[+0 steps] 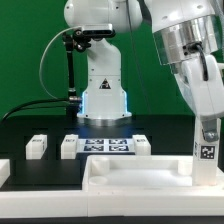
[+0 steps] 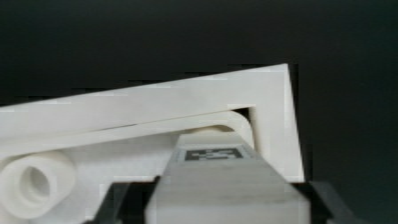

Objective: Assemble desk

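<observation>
The gripper (image 1: 207, 128) is clamping a single white leg (image 1: 207, 150) upright, with its jaws narrowed onto the upper part. The leg's marker tag is facing the exterior camera. The leg is standing at the corner of the desk top (image 1: 130, 178) on the exterior view's right. The desk top is lying flat with its rim upward on the black table (image 1: 20, 125), in front of the marker board (image 1: 105, 146). Another leg (image 1: 37, 146) is lying loose farther back, well apart from the gripper.

In the wrist view the gripper (image 2: 217, 200) is looking straight down the leg (image 2: 214, 160) at the desk top (image 2: 107, 115). A round socket (image 2: 32, 182) is showing at one side. A second rounded recess seems to lie just under the leg's foot, though the leg hides most of it, so whether the foot is seated there cannot be told.

The main risk is misalignment. If the foot is resting on the socket's lip rather than inside it, pushing or twisting would cock the leg sideways or jam it. The desk top is braced in the corner of the white frame, but a skewed push away from it could slide or pivot it on the smooth table and carry the socket away. Turning the leg with too light a grip could also make it slip between the fingers, so it would not tighten.
</observation>
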Controlling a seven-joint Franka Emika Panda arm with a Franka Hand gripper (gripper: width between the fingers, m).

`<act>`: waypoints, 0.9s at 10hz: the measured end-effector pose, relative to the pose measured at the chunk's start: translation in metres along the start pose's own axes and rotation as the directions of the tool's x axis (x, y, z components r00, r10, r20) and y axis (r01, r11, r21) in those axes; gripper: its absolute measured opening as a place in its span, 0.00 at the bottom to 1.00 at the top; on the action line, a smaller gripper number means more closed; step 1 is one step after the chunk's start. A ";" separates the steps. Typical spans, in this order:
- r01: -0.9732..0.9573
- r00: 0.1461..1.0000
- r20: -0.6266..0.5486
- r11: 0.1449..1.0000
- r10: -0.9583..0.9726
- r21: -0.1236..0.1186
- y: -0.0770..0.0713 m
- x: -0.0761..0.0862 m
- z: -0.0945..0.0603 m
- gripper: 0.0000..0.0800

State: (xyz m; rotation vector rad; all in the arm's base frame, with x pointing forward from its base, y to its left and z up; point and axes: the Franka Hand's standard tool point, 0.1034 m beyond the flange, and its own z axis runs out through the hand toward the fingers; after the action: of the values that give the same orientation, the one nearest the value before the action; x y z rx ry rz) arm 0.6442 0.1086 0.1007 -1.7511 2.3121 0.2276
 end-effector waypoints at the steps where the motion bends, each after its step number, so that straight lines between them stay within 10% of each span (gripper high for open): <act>1: -0.079 0.997 0.008 0.996 0.079 0.029 -0.005 0.001 -0.001 0.37; 4: -0.104 0.995 0.007 0.993 0.103 0.048 -0.006 0.001 -0.001 0.37; 6: -0.102 0.995 0.007 0.994 0.102 0.048 -0.005 0.001 -0.001 0.74; 9: -0.061 0.998 0.023 0.995 0.059 0.073 -0.012 -0.006 -0.020 0.81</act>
State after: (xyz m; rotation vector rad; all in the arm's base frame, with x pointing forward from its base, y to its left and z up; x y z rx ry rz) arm 0.6556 0.1054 0.1213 -1.6389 2.3298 0.1673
